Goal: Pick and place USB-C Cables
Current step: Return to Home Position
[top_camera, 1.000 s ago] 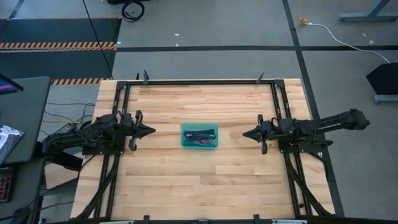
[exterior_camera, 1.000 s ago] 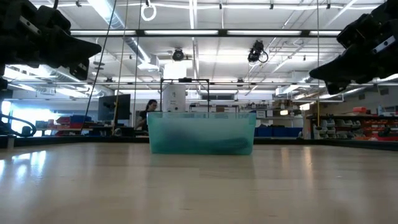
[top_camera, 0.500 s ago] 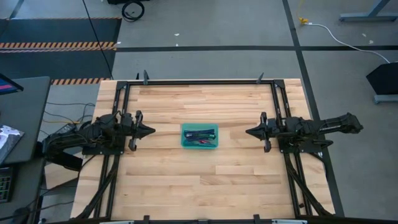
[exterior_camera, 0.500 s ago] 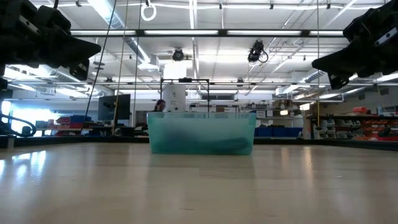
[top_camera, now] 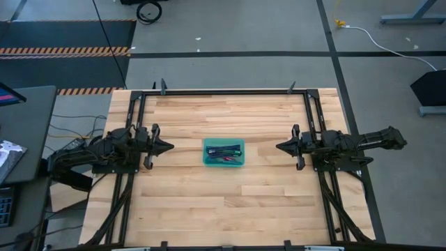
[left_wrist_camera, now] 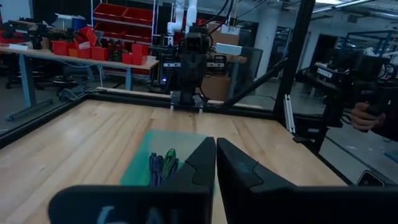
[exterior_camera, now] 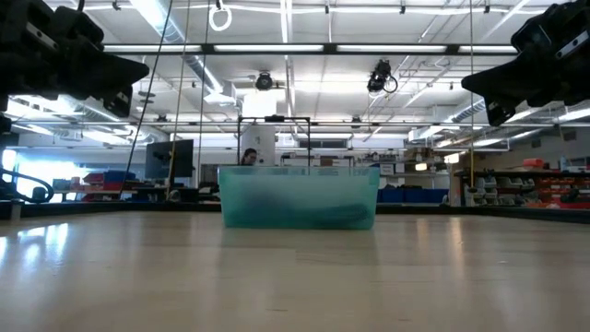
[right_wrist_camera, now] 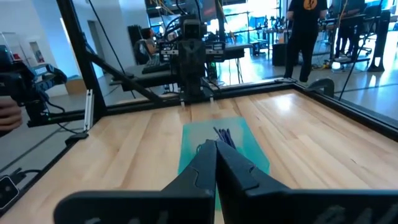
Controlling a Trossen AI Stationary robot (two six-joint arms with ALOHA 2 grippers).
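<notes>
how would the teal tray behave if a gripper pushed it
The tray is thin translucent plastic holding only small cables, so probably light. Low and wide on the smooth wood table, it would likely slide, not tip. An off-centre push might spin it.

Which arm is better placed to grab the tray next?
Neither clearly: the left gripper and right gripper face the teal tray from opposite sides, about equally far, both shut and empty.
</notes>
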